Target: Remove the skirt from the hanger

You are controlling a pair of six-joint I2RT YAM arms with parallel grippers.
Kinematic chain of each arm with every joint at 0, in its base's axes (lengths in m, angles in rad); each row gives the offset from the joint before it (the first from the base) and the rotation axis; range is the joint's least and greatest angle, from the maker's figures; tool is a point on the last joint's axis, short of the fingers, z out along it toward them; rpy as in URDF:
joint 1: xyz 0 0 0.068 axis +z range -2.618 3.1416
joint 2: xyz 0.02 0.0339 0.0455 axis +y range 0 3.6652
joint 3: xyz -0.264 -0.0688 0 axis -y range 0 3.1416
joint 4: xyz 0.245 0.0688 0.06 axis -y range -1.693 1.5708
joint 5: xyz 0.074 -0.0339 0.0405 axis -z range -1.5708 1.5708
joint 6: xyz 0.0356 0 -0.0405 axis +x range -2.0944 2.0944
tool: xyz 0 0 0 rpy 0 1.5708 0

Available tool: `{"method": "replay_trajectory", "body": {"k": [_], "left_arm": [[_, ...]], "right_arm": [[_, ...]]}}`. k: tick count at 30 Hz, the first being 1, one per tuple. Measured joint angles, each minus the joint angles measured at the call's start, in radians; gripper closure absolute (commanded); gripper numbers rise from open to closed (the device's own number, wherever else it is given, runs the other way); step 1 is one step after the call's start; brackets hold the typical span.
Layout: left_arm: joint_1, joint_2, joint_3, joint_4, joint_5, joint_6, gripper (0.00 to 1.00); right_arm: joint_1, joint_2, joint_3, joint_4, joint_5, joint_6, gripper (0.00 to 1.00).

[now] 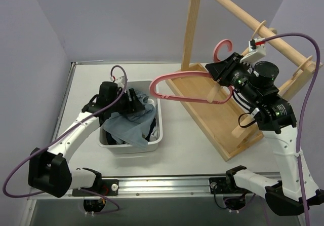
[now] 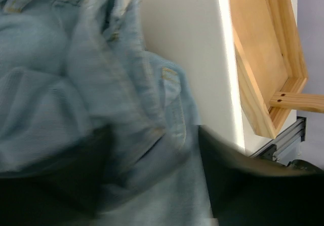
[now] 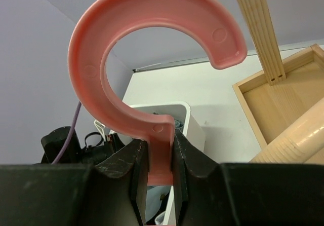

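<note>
Top external view: the tabletop (image 1: pixel 190 147) carries a wooden rack (image 1: pixel 218 122) and, left of it, a white bin (image 1: pixel 158 137) with the denim skirt (image 1: pixel 126 128) bunched inside, apart from the bare pink hanger (image 1: pixel 178 77), whose long axis runs left-right above. Right fingers (image 3: pixel 195 162) clench the hanger's neck. Left fingers (image 1: pixel 132 100) hang directly over the skirt, the nearer arm; they are open, not gripping.

The light-blue denim skirt (image 1: pixel 126 129) is lying crumpled in the white bin (image 1: pixel 132 148) on the table (image 1: pixel 192 145), heaped over darker clothes (image 1: pixel 150 128). The pink plastic hanger (image 1: pixel 187 74) is hanging bare in the air, hook uppermost, its neck sitting pinched in the right gripper (image 3: pixel 161 160).
</note>
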Motion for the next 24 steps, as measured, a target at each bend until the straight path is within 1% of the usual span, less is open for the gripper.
{"method": "replay_trajectory", "body": {"k": [1, 4, 7, 10, 13, 16, 18, 21, 24], "left_arm": [[-0.01, 0.001, 0.016, -0.009, -0.016, 0.008, 0.06], [-0.045, -0.009, 0.1, -0.054, -0.078, 0.04, 0.06], [-0.068, -0.056, 0.179, -0.093, -0.131, 0.076, 0.06], [-0.076, -0.138, 0.264, -0.13, -0.158, 0.101, 0.06], [-0.081, -0.196, 0.37, -0.143, -0.152, 0.132, 0.06], [-0.081, -0.194, 0.511, -0.139, -0.064, 0.18, 0.06], [-0.082, -0.169, 0.603, -0.125, 0.046, 0.21, 0.06], [-0.087, -0.096, 0.738, -0.117, 0.206, 0.237, 0.03], [-0.124, 0.003, 0.863, -0.146, 0.32, 0.278, 0.02]], "right_arm": [[0.0, 0.004, 0.0, -0.002, -0.003, -0.002, 1.0], [0.0, 0.019, -0.001, -0.013, -0.012, -0.012, 1.0], [0.0, 0.037, -0.005, -0.024, -0.02, -0.035, 1.0], [0.0, 0.059, -0.008, -0.047, -0.026, -0.061, 1.0], [0.0, 0.08, -0.012, -0.071, -0.03, -0.088, 1.0], [0.0, 0.094, -0.012, -0.094, -0.03, -0.119, 1.0], [0.0, 0.098, -0.012, -0.114, -0.029, -0.139, 1.0], [0.0, 0.1, -0.012, -0.135, -0.023, -0.159, 1.0], [0.0, 0.101, -0.012, -0.143, -0.019, -0.169, 1.0]]}}
